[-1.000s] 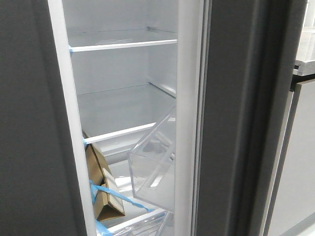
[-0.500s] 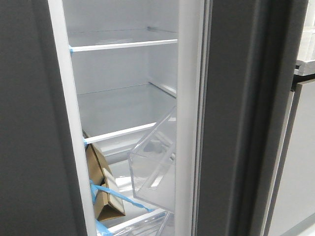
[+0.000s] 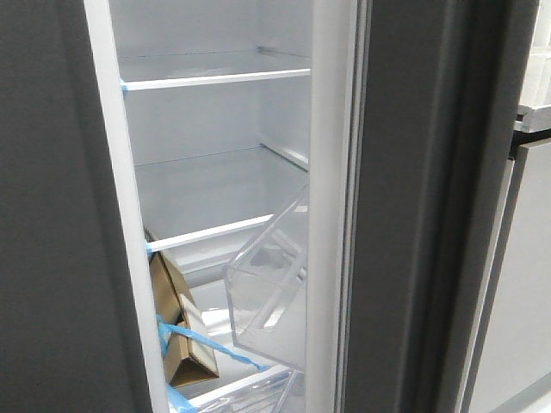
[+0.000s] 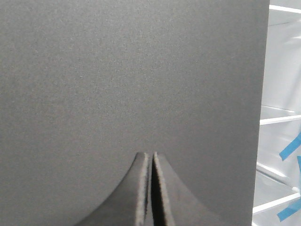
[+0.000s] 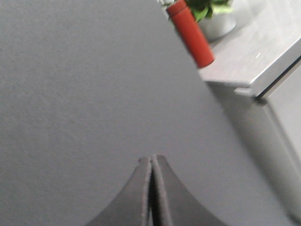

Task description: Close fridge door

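Observation:
The fridge door (image 3: 413,206) stands ajar at the right of the front view, a dark grey panel with a white inner lining (image 3: 331,206) and a clear bin (image 3: 267,292). Its flat grey outer face (image 5: 94,84) fills the right wrist view. My right gripper (image 5: 151,157) is shut and empty, with its tips at or close against that face. My left gripper (image 4: 151,154) is shut and empty, facing the second dark grey door (image 4: 131,70), which is closed at the left (image 3: 52,215). Neither gripper shows in the front view.
Inside the fridge are white shelves (image 3: 215,79), a brown cardboard box (image 3: 176,318) and blue tape (image 3: 202,340). A pale grey cabinet door (image 3: 525,284) stands at the far right. A red cylinder (image 5: 190,33) and a potted plant (image 5: 216,19) sit on a countertop (image 5: 263,52).

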`<state>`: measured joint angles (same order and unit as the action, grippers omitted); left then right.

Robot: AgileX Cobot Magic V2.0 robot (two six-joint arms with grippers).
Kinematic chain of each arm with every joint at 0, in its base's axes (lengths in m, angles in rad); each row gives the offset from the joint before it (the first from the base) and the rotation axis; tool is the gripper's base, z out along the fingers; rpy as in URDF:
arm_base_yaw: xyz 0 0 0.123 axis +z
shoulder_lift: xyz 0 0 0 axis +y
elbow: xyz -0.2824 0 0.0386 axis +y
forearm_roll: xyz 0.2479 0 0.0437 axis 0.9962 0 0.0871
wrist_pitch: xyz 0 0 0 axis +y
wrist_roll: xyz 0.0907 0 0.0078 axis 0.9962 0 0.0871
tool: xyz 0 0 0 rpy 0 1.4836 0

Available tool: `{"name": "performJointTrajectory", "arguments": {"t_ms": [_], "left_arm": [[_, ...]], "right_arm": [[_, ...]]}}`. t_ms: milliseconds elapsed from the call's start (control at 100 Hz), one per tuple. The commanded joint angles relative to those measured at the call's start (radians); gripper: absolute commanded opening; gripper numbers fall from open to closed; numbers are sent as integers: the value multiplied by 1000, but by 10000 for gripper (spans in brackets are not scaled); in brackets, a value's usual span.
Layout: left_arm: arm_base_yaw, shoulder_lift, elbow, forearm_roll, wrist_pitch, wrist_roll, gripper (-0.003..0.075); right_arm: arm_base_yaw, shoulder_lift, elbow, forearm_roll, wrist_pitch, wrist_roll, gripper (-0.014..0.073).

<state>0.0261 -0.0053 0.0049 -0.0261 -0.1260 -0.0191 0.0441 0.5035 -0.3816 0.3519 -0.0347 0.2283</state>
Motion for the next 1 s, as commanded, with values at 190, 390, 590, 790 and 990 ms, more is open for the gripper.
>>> {"name": "performJointTrajectory", "arguments": {"t_ms": [190,390,590,790,990], "left_arm": [[-2,-11,35,-4,-74,-4,-20],[-2,-11,35,-4,-74,-4,-20],[-2,-11,35,-4,-74,-4,-20],[-2,-11,35,-4,-74,-4,-20],[-2,-11,35,-4,-74,-4,-20]], "right_arm": [[134,131,-146,4,-63,44,-46],[170,192,-175,-2,-52,44,-46],[246,266,-226,-65,-93,42,-46],[286,354,-303,-114,-104,42,-46],[325,476,-374,-127,-140,42,-46]]}}
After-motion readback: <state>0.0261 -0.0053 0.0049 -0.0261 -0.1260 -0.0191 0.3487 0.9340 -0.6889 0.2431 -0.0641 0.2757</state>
